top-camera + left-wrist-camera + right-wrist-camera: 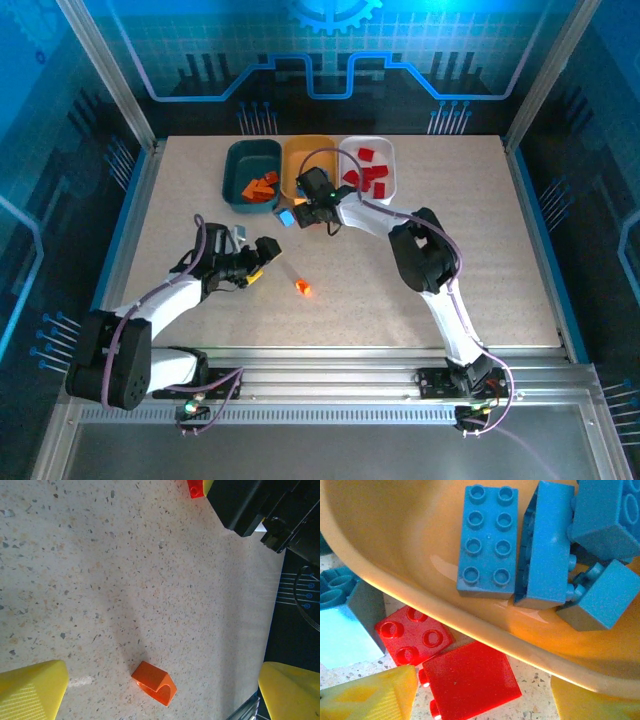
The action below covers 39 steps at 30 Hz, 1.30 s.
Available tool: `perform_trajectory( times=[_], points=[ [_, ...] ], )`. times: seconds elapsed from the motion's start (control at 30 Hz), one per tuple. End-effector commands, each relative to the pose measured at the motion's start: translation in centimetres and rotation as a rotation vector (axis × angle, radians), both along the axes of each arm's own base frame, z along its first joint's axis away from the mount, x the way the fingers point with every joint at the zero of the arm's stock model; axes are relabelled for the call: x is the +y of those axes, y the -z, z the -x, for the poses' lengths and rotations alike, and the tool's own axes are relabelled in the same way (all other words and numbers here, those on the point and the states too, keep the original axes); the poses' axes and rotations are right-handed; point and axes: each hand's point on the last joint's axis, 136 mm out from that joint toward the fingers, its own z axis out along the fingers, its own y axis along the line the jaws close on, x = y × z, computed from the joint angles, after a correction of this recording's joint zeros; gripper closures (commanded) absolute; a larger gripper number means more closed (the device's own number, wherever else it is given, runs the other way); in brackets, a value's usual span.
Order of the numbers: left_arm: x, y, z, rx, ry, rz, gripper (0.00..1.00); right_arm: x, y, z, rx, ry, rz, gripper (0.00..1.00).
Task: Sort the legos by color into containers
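An orange sloped brick (154, 682) lies on the table between the yellow fingers (32, 690) of my open left gripper (160, 696); from above the brick (303, 288) sits just right of that gripper (265, 258). My right gripper (480, 705) is open, low over a smooth red brick (470, 680) beside a studded red one (415, 634), at the near rim of the yellow-orange tub (485, 630), which holds several light blue bricks (485, 540). The teal tub (235, 165) holds orange bricks; the white tub (388, 160) holds red ones.
A light blue brick (345, 625) lies left of the red pair, also seen from above (287, 217). The right gripper (305, 205) hangs over the front of the yellow-orange tub (308, 150). The right arm's black body (260, 505) crosses the left wrist view's top.
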Motion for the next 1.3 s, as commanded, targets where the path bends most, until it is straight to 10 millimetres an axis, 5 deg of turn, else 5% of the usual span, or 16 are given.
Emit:
perform_trajectory(
  times=[0.0, 0.37, 0.57, 0.83, 1.0, 1.27],
  points=[
    [0.2, 0.1, 0.1, 0.003, 0.003, -0.003, 0.01, 0.3, 0.3, -0.4, 0.029, -0.005, -0.038, 0.29],
    [0.2, 0.4, 0.2, 0.011, 0.004, -0.002, 0.01, 0.3, 3.1, 0.2, 0.132, -0.001, -0.045, 0.36],
    [0.3, 0.5, 0.3, 0.016, 0.001, -0.005, 0.01, -0.5, 2.7, 0.4, 0.115, 0.024, -0.014, 0.55],
    [0.5, 0.4, 0.0, 0.013, -0.014, -0.012, 0.01, -1.1, -0.9, 3.2, 0.06, 0.009, -0.06, 0.61],
    [-0.1, -1.4, -2.3, -0.013, -0.027, -0.065, 0.01, -2.3, -3.3, 4.1, 0.03, 0.043, -0.114, 0.62],
    [-1.5, -3.0, -5.6, -0.043, -0.017, -0.145, 0.01, -9.5, -7.2, 0.4, -0.038, 0.187, -0.101, 0.61]
  ],
)
